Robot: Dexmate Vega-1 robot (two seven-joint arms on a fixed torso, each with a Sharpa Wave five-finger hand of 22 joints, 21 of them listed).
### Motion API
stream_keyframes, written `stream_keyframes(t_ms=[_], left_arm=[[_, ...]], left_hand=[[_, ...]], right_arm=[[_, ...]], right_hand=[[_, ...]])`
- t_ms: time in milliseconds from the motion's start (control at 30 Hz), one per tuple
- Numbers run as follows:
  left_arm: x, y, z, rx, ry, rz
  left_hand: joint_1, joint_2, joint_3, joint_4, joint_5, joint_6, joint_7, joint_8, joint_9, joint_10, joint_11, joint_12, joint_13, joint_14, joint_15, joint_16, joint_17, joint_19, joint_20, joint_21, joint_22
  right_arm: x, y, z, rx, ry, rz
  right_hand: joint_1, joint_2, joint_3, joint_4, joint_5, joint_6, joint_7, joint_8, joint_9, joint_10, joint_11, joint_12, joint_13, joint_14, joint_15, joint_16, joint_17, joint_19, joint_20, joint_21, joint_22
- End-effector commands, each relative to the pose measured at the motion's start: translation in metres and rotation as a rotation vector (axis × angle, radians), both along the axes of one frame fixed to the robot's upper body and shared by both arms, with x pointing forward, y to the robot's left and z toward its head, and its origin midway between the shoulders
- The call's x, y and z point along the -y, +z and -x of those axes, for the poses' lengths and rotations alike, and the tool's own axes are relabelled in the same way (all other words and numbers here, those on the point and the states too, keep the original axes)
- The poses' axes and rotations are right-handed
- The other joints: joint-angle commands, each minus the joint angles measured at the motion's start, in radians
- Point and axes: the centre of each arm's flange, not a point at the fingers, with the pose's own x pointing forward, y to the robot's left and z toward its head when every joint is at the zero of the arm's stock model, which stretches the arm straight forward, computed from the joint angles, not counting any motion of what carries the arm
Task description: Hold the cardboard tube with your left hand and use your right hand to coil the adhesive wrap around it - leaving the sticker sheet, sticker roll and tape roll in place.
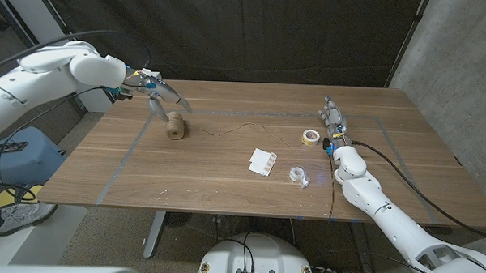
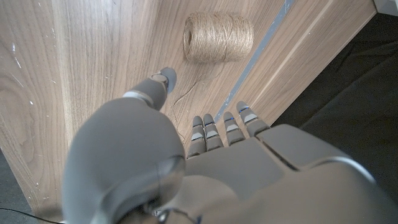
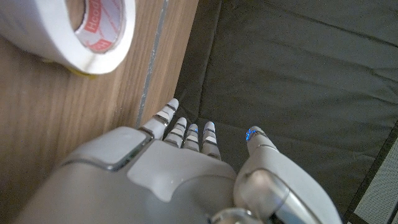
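A tube wound with brown twine point(image 1: 175, 126) lies on its side at the table's far left. A thin strand of twine point(image 1: 243, 128) trails from it toward the right. My left hand point(image 1: 153, 90) hovers just behind the tube, fingers spread and pointing down at it, holding nothing. In the left wrist view the tube point(image 2: 217, 36) lies a little beyond the fingertips point(image 2: 203, 120) of my left hand point(image 2: 186, 162), apart from them. My right hand point(image 1: 333, 120) stands at the far right next to the yellowish tape roll point(image 1: 311, 136), fingers straight and empty. The tape roll point(image 3: 74, 25) also lies beside my right hand point(image 3: 186, 168).
A white sticker sheet point(image 1: 263, 161) and a small sticker roll point(image 1: 299, 175) lie at the middle front. Pale tape lines point(image 1: 122, 161) mark a rectangle on the wooden table point(image 1: 209, 184). A black curtain hangs behind the table.
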Motion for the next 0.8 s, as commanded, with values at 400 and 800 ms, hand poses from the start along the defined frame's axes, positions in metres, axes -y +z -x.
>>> stream_keyframes(t_ms=[400,800], left_arm=[[-0.016,-0.011,0.003,-0.035,0.034,-0.067],[-0.027,-0.004,-0.004,-0.001,0.045,-0.115]], left_hand=[[0.016,0.001,-0.017,0.005,-0.016,0.007,0.007,-0.003,0.004,-0.001,-0.006,0.01,0.01,0.01,-0.001,0.001,0.002,0.007,-0.004,-0.002,0.004],[0.039,0.011,-0.02,-0.001,-0.027,-0.024,0.014,-0.015,0.005,-0.027,0.004,0.01,0.016,-0.009,0.004,-0.006,0.002,0.002,-0.006,-0.005,0.004]], right_arm=[[-0.005,-0.012,0.0,-0.022,0.008,-0.009],[-0.012,-0.015,-0.007,-0.027,0.019,-0.023]], right_hand=[[0.009,0.005,0.002,-0.007,-0.003,-0.009,0.001,-0.001,0.003,-0.016,0.0,-0.004,0.005,-0.013,0.004,0.001,0.006,-0.009,-0.011,0.001,0.003],[0.008,0.004,0.001,-0.008,-0.004,-0.013,0.0,0.0,0.003,-0.02,0.0,-0.002,0.006,-0.017,0.004,0.001,0.007,-0.012,-0.01,0.001,0.004]])
